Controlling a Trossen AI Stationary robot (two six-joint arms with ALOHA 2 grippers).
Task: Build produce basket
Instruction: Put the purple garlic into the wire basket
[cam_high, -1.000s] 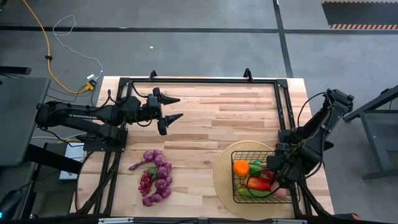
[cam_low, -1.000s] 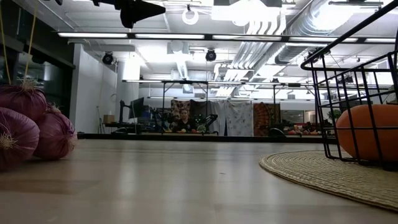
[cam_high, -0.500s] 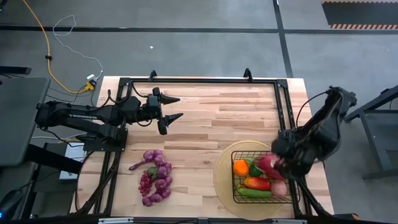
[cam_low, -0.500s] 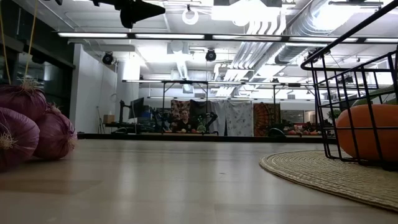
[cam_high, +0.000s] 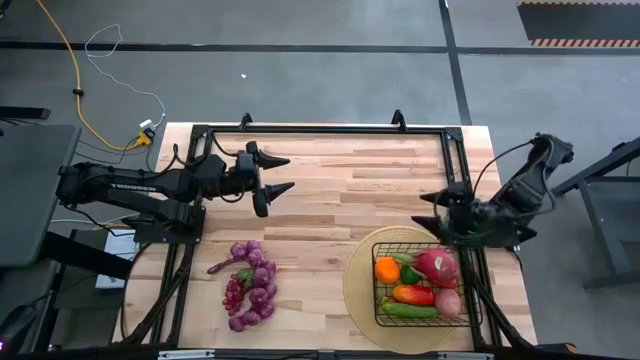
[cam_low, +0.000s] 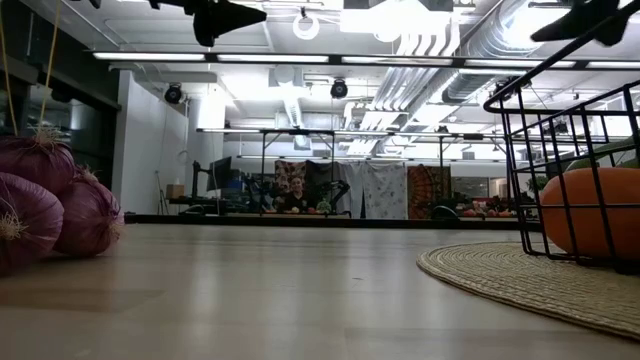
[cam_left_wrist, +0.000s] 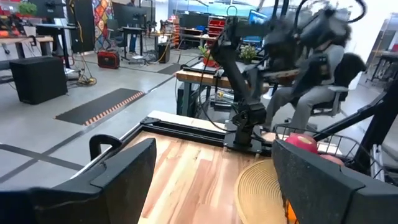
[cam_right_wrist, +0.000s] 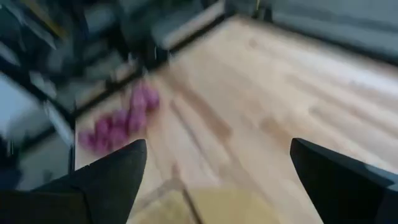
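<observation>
Left gripper (cam_high: 277, 173): above the table (cam_high: 330, 190) at its far left, jaws spread, empty. String of purple onions and a small grape bunch: lying on the bare wood near the front left edge. Right gripper (cam_high: 428, 210): just beyond the basket (cam_high: 378, 300), jaws spread, empty. The basket sits on a round woven mat (cam_high: 356, 285), holding an orange (cam_high: 387, 269), peppers (cam_high: 414, 295), cucumber (cam_high: 405, 311) and dragon fruit (cam_high: 436, 265).

The worktop (cam_high: 330, 190) is pale wood in jointed planks with a smooth, matt finish. The basket (cam_high: 383, 316) is thin black wire mesh. Under it lies a round mat (cam_high: 358, 280) of coarse woven tan fibre. The produce (cam_high: 420, 283) looks like smooth plastic; the onions, lower left, have a papery purple skin.
</observation>
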